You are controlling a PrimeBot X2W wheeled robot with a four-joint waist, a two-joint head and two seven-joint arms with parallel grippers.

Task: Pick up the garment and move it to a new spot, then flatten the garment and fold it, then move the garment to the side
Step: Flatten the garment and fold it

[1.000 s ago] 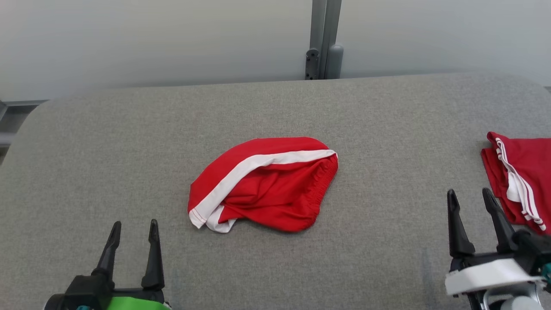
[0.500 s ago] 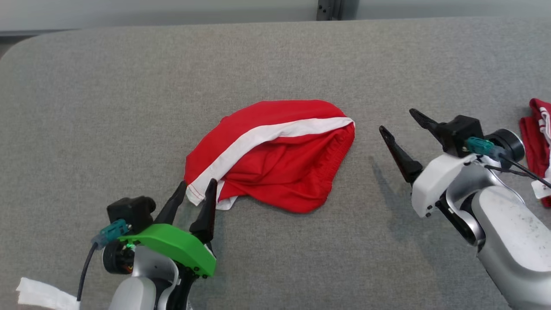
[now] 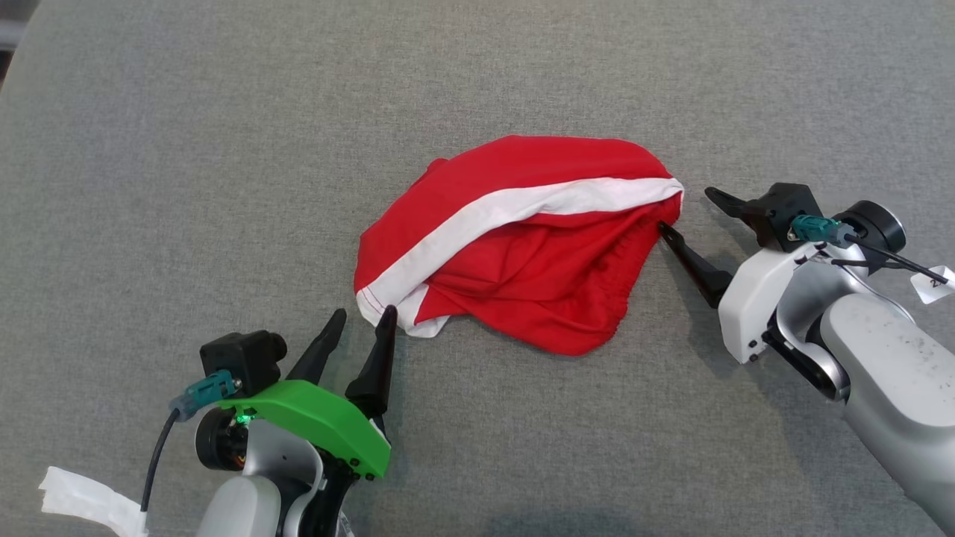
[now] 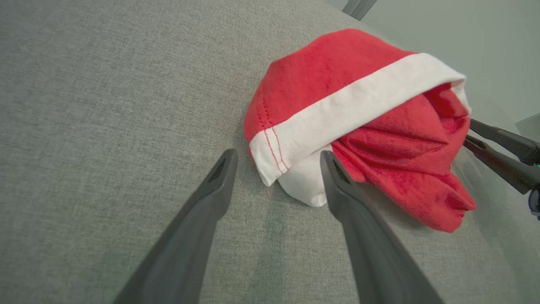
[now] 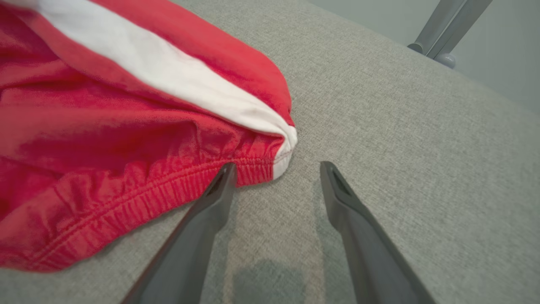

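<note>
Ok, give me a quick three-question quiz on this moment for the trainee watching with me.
1. True or false: the left jaws are shut on the red shorts.
2. Which part of the shorts lies nearest the right jaws? A: pocket; B: elastic waistband; C: drawstring.
3. What colour is the shorts' stripe?
Key: 1 false, they stand open; 2 B; 3 white.

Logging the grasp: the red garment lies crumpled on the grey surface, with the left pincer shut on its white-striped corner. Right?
Not quite: the left pincer is open at that corner, not shut on it, as the left wrist view shows. The red garment does lie crumpled on the grey surface.
</note>
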